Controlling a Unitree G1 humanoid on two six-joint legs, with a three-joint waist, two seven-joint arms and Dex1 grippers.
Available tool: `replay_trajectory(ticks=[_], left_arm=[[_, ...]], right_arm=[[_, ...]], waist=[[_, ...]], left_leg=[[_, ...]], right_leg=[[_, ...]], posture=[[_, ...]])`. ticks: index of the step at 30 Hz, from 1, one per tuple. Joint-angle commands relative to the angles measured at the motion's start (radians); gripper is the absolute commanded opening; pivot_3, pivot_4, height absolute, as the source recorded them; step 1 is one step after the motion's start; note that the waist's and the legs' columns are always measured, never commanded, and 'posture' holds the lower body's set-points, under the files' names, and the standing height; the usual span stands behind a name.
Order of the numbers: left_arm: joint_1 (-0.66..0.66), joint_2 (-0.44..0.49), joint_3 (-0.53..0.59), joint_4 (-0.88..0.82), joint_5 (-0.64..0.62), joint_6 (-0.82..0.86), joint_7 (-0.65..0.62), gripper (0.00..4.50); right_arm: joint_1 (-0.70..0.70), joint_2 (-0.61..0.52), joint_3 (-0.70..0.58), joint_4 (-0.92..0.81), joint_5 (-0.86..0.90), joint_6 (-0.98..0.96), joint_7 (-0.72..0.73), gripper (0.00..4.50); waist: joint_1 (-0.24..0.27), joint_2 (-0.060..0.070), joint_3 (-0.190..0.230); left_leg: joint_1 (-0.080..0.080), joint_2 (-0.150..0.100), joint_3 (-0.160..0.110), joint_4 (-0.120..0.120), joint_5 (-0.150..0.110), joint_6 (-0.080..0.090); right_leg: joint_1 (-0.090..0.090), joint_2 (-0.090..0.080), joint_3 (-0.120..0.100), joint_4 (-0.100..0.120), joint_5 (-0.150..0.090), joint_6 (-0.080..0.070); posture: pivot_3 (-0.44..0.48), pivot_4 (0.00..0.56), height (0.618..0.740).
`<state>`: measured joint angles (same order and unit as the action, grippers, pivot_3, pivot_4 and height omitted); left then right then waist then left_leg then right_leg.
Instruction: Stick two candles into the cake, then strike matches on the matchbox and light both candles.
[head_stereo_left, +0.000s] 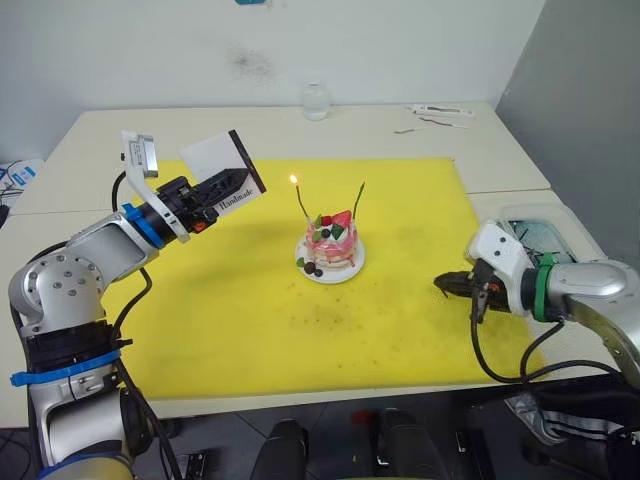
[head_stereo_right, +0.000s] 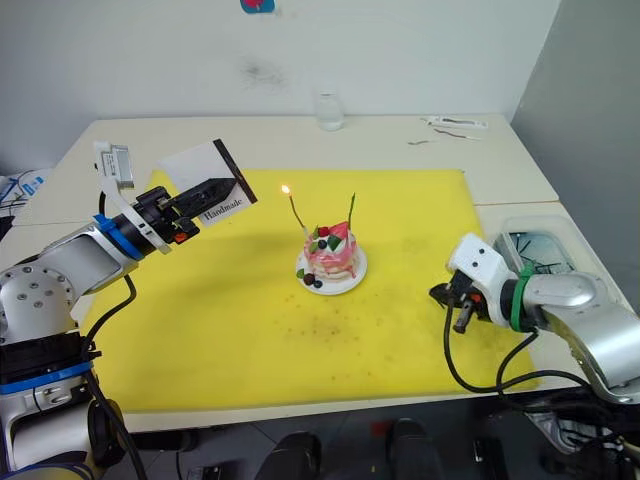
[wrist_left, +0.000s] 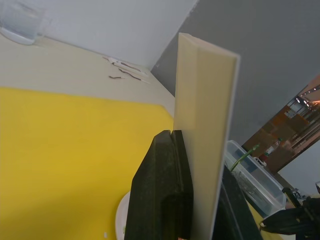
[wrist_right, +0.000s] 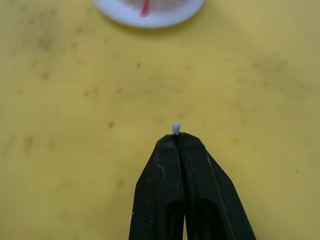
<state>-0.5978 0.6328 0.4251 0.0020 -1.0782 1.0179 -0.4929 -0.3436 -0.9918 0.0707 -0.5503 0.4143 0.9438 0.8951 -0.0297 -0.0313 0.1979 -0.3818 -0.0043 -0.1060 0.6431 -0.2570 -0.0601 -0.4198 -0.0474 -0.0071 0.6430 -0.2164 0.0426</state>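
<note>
Yellow mat (head_stereo_left: 230, 300) covers our table, with the cake (head_stereo_left: 331, 243) at its centre, a lit candle (head_stereo_left: 299, 198) and an unlit candle (head_stereo_left: 358, 200) standing in it. At nine o'clock our left gripper (head_stereo_left: 232, 183) clamps the raised matchbox (head_stereo_left: 222, 162); at three o'clock our right gripper (wrist_right: 176, 137) pinches a pale-tipped match (wrist_right: 176, 127) low over the mat.

match (wrist_right: 175, 128) mostly hidden in right gripper (wrist_right: 178, 137), matchbox (wrist_left: 205, 145) cut off below

Light is bright, even and diffuse, casting only soft shadows on the yellow mat (head_stereo_left: 250, 320). Head views are sharp. In the left wrist view the matchbox (wrist_left: 205, 145) is softly blurred.
</note>
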Motion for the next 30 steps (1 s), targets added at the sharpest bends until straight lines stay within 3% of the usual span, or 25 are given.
replay_trajectory(ticks=[1, 7, 12, 18, 20, 25, 30], left_arm=[[-0.018, 0.004, 0.012, -0.036, -0.016, -0.004, -0.003, 0.00], [-0.023, -0.002, 0.001, -0.041, -0.012, -0.003, 0.001, 0.00], [-0.031, 0.001, -0.001, -0.036, -0.010, 0.000, 0.001, 0.00], [-0.031, 0.007, 0.004, -0.037, -0.013, 0.009, 0.002, 0.00], [-0.031, 0.007, 0.005, -0.036, -0.013, 0.013, 0.001, 0.00], [-0.040, 0.003, -0.006, -0.025, -0.005, 0.016, -0.009, 0.00], [-0.044, 0.009, -0.014, -0.011, 0.003, 0.014, -0.030, 0.00]], right_arm=[[-0.003, -0.002, 0.034, -0.019, -0.010, -0.037, 0.014, 0.05], [0.034, 0.146, 0.084, 0.101, -0.095, -0.214, -0.067, 0.05], [0.087, 0.212, 0.059, 0.159, -0.104, -0.323, -0.070, 1.73], [0.208, 0.298, -0.061, 0.171, -0.056, -0.405, -0.103, 3.96], [0.264, 0.341, -0.087, 0.175, -0.033, -0.464, -0.094, 4.48], [0.330, 0.411, -0.079, 0.277, -0.082, -0.684, -0.059, 4.48], [0.270, 0.432, -0.055, 0.346, -0.088, -0.730, -0.042, 4.32]], waist=[[0.000, 0.000, 0.000], [0.000, 0.000, 0.000], [0.001, 0.000, 0.000], [0.002, 0.000, 0.000], [0.002, 0.000, 0.000], [0.000, 0.000, 0.000], [-0.001, 0.000, 0.000]], left_leg=[[0.000, 0.000, 0.000, 0.000, 0.000, 0.000], [0.000, 0.000, 0.000, 0.001, 0.000, 0.000], [0.000, 0.000, 0.000, 0.001, 0.000, 0.000], [0.000, 0.000, 0.000, 0.001, 0.000, 0.000], [0.000, 0.000, -0.001, 0.001, 0.000, 0.000], [0.001, 0.000, 0.000, 0.001, 0.000, 0.000], [0.002, 0.000, 0.001, 0.002, 0.000, 0.000]], right_leg=[[0.000, 0.000, 0.000, 0.000, 0.000, 0.000], [0.000, 0.000, 0.000, 0.001, 0.000, 0.000], [0.000, 0.000, 0.000, 0.001, 0.000, 0.000], [0.000, 0.000, 0.000, 0.001, 0.000, 0.000], [0.000, 0.000, 0.000, 0.001, 0.000, 0.000], [0.001, 0.000, 0.001, 0.002, 0.000, 0.000], [0.001, 0.000, 0.001, 0.003, 0.001, 0.000]], posture=[[0.000, 0.150, 0.740], [0.000, 0.150, 0.740], [0.000, 0.150, 0.740], [0.000, 0.150, 0.740], [0.000, 0.150, 0.740], [0.000, 0.150, 0.740], [0.000, 0.150, 0.740]])
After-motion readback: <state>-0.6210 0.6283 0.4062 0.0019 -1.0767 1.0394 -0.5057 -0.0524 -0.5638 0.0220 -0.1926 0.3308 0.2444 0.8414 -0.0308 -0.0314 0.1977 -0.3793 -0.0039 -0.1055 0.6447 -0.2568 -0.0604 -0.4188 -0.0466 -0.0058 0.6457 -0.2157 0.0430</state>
